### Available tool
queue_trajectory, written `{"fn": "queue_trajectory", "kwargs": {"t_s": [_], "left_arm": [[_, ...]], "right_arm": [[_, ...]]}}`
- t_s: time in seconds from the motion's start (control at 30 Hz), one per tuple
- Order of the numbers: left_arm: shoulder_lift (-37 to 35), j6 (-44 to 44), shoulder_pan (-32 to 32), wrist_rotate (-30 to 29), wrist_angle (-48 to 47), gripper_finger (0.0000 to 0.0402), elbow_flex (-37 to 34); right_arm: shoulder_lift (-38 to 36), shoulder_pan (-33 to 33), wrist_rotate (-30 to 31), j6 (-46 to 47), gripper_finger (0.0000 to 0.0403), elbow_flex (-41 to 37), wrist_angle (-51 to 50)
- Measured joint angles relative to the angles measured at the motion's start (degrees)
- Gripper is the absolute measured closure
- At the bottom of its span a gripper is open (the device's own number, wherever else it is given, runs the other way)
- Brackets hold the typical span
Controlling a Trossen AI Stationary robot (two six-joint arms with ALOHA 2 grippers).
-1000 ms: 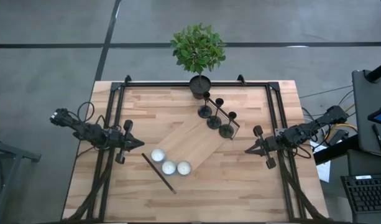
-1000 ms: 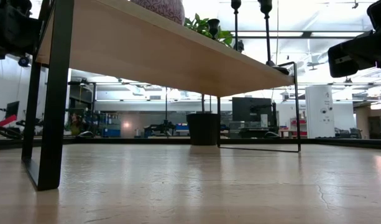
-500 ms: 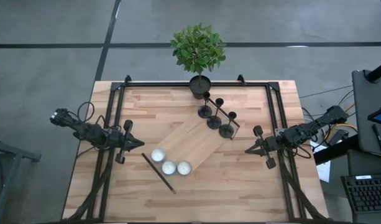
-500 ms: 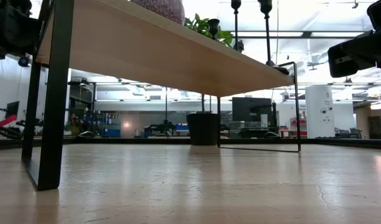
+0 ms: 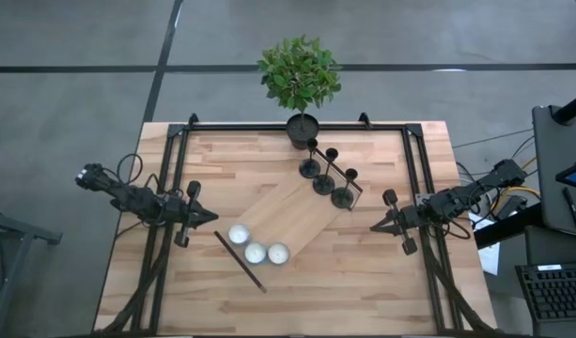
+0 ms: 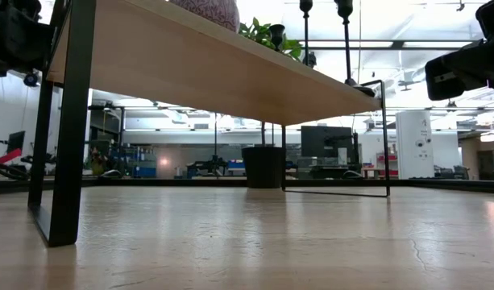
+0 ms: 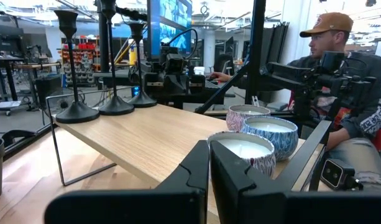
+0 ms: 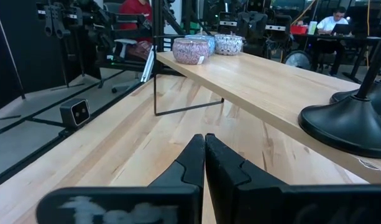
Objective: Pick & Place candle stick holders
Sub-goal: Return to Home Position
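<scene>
Candle stick holders (image 5: 323,183) matte black, disc bases, thin stems, mid-frame; left gripper (image 5: 210,217), right gripper (image 5: 375,226) both pinched closed

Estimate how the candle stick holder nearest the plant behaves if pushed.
That candle stick holder: thin tall stem on disc base, so a high push probably tips it. Looks rigid. Near the shelf end, sliding could drop it.

Matt black candle stick holders (image 5: 323,184) on smooth pale-wood shelf (image 5: 292,222).
</scene>
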Motion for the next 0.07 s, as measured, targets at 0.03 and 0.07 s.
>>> {"fn": "queue_trajectory", "kwargs": {"t_s": [0.03,0.07], "left_arm": [[0.0,0.0,0.0,0.0,0.0,0.0388,0.0],[0.0,0.0,0.0,0.0,0.0,0.0388,0.0]], "right_arm": [[0.0,0.0,0.0,0.0,0.0394,0.0,0.0],[0.0,0.0,0.0,0.0,0.0394,0.0,0.0]]}}
